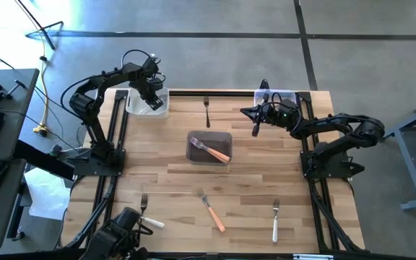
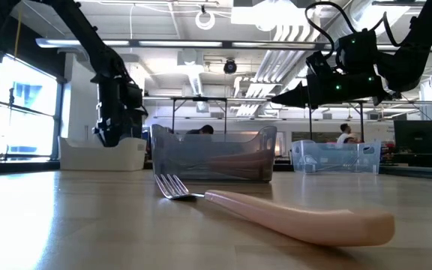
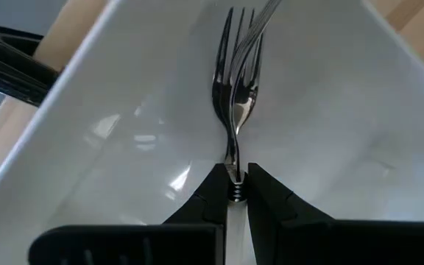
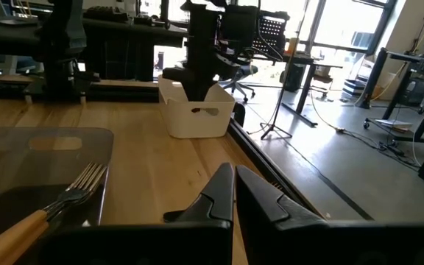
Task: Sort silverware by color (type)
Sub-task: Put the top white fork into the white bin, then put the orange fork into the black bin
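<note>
On the wooden table [image 1: 157,173], upper left of frame, left gripper [image 3: 235,193] fingers clamp a fork [image 3: 234,88] lying roughly flat inside the white tub [image 1: 149,105], long axis near horizontal; right gripper [image 4: 234,193] closed, empty, upper right.

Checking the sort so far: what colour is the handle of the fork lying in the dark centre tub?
Orange-salmon; the fork in the tub shows best in the high view.

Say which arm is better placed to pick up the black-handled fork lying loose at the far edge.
Probably the right. Its claw is shut and empty, hovering beside the black-handled fork. The left claw is over the white tub, shut on a white-handled fork.
</note>
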`<state>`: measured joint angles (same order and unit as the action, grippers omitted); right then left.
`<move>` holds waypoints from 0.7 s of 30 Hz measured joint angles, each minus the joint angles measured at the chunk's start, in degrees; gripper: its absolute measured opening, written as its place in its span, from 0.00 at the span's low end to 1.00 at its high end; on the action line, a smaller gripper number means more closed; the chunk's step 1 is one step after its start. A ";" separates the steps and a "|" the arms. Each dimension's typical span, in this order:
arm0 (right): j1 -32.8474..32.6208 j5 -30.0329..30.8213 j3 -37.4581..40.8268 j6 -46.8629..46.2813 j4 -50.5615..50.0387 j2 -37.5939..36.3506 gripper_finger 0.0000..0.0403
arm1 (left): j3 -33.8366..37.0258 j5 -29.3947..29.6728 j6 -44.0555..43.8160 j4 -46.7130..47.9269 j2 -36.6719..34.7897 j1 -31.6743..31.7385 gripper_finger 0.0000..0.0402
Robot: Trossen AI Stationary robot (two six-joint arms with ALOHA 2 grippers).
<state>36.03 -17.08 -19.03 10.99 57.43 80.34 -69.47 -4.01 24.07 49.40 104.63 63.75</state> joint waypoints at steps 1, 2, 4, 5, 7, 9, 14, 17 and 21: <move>0.00 0.00 0.00 0.00 0.00 -0.01 0.00 | 0.00 0.11 -0.05 -0.03 0.23 0.00 0.03; -0.02 0.00 0.00 0.00 0.00 -0.01 0.00 | 0.00 0.16 -0.48 -0.09 0.47 0.00 0.03; 0.00 0.00 0.00 -0.01 0.00 -0.01 0.00 | 0.00 0.76 -1.17 -0.12 0.65 0.00 0.08; -0.02 0.00 0.00 0.01 0.00 -0.01 0.00 | 0.00 1.03 -1.39 -0.19 0.62 0.00 0.11; -0.02 0.00 0.00 0.00 0.00 -0.01 0.00 | 0.00 1.67 -1.42 -0.38 0.26 -0.03 0.19; 0.00 0.00 0.00 0.00 0.01 0.00 0.00 | 0.00 1.87 -1.45 -0.41 -0.55 -0.22 0.25; 0.00 0.00 0.00 0.32 0.40 0.00 0.00 | 0.02 3.18 -2.78 0.43 -3.85 -0.72 0.36; 0.00 -0.02 -0.04 0.95 1.17 -0.01 0.00 | 0.02 3.48 -3.73 0.51 -7.46 -1.59 0.37; -0.02 -0.05 -1.41 -0.58 0.43 -0.01 0.00 | 2.09 3.29 -5.14 -3.99 -14.63 -4.81 0.32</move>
<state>36.01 -17.13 -20.44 10.41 57.86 80.34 -67.39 -0.72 18.93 45.41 90.00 58.93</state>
